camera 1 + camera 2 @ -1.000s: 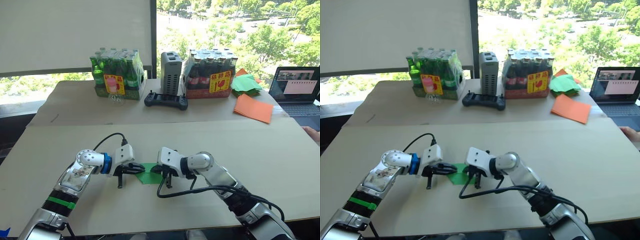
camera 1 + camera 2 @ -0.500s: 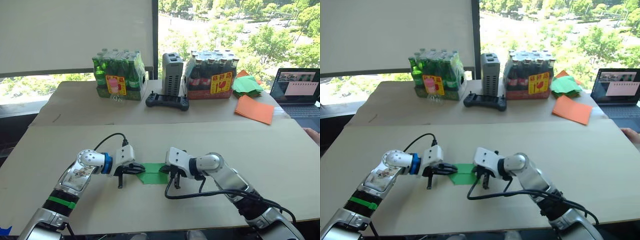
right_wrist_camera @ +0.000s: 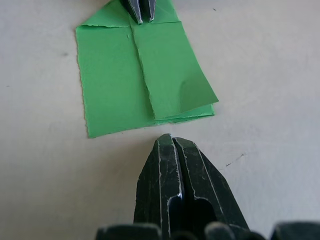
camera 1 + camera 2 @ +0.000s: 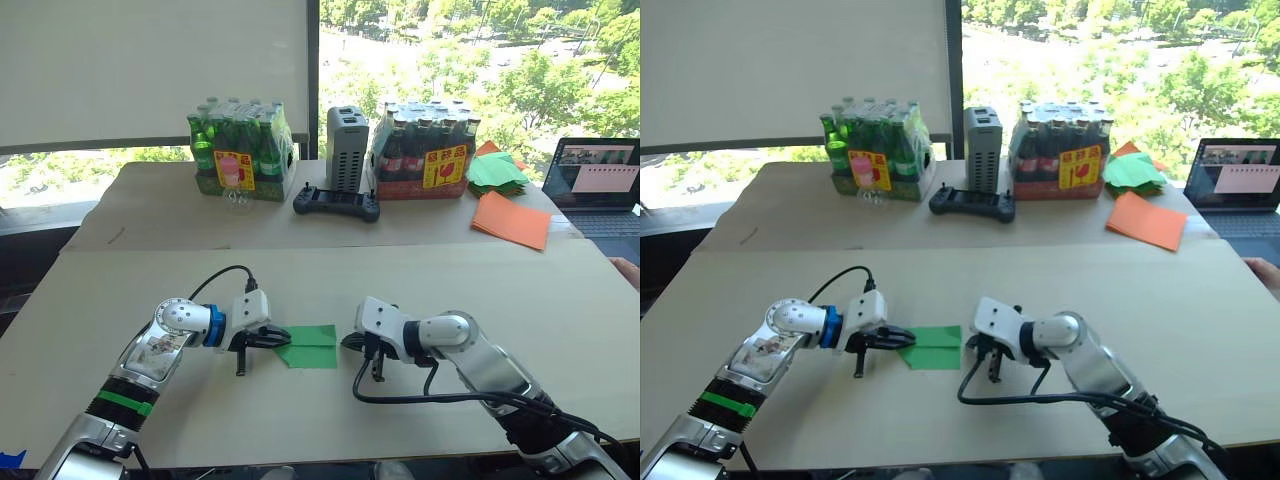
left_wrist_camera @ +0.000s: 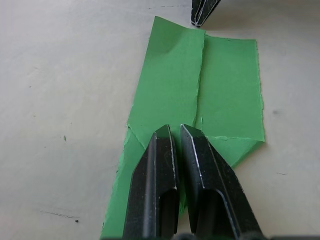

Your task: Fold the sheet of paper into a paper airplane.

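Note:
The sheet of paper [image 4: 310, 347] is bright green and lies flat on the near table, folded into a small rectangle with a centre seam and a pointed end under my left gripper. One flap corner [image 3: 192, 92] curls up slightly. My left gripper [image 4: 279, 339] is shut, with its fingertips [image 5: 172, 132] resting on the paper's pointed end. My right gripper [image 4: 349, 344] is shut and sits on the table just off the paper's other edge, a small gap away; its fingertips [image 3: 170, 141] are not touching the paper.
On the far table stand a pack of green bottles [image 4: 237, 150], a grey box [image 4: 345, 148], a black controller [image 4: 336, 203] and a pack of dark bottles [image 4: 420, 150]. Orange sheets [image 4: 510, 218], a pile of green papers [image 4: 497, 168] and a laptop [image 4: 598, 185] are at the back right.
My right gripper has slid to the right, off the green paper, uncovering it. My left gripper has stayed on the paper's pointed end.

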Controlling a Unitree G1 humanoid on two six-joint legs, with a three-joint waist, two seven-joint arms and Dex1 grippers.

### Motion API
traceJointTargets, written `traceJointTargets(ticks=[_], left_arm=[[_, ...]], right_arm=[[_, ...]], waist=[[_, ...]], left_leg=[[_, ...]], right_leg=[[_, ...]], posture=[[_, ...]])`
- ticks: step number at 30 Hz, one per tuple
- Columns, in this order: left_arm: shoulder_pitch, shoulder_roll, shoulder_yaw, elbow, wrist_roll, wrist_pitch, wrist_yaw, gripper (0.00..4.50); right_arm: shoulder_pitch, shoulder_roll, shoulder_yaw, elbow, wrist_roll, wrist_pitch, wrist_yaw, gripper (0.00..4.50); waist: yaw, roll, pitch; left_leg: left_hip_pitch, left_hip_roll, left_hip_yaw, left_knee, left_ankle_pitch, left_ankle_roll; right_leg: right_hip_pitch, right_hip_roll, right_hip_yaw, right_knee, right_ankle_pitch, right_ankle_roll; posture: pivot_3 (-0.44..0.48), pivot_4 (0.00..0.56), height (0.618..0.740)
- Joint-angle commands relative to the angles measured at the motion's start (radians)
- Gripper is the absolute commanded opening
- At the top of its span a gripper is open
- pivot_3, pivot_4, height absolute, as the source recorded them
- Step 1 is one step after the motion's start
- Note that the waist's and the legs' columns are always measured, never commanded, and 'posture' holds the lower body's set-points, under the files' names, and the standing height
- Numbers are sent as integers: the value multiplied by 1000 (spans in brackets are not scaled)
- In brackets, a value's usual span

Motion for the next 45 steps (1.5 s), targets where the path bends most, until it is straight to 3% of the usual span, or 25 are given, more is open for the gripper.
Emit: traceJointTargets(ticks=[1,7,15,22,37,45], left_arm=[[4,7,-22,22,32,7,-4,306],[3,12,-19,19,31,7,-9,306],[0,12,-16,-7,23,25,-13,306],[2,-5,-21,-42,12,47,-9,306],[-3,-47,-71,-17,60,45,19,306],[18,-7,-72,-1,68,33,2,306]], right_arm=[[-14,28,-90,-32,94,-38,24,8],[-34,84,-137,-84,204,-14,44,8],[-57,143,2,77,63,-66,-39,8],[-64,157,50,168,-8,-56,-56,8],[-53,154,70,149,-34,2,-52,8],[-57,154,70,150,-36,11,-58,8]], waist=[[-1,0,0],[-6,0,0],[-7,0,0],[-8,0,0],[-5,0,0],[-6,0,-2]], left_leg=[[-1,0,0,0,0,0],[-1,0,0,0,0,0],[-1,0,0,0,0,0],[-1,0,0,0,0,0],[0,0,0,0,0,0],[1,0,0,0,0,0]], right_leg=[[-1,0,0,0,0,0],[-1,0,0,0,0,0],[-2,0,0,1,0,0],[-2,0,0,1,0,0],[0,0,0,1,0,0],[0,0,0,1,0,0]], posture=[[0,150,675],[0,150,675],[0,150,675],[0,150,675],[0,150,675],[0,150,675]])
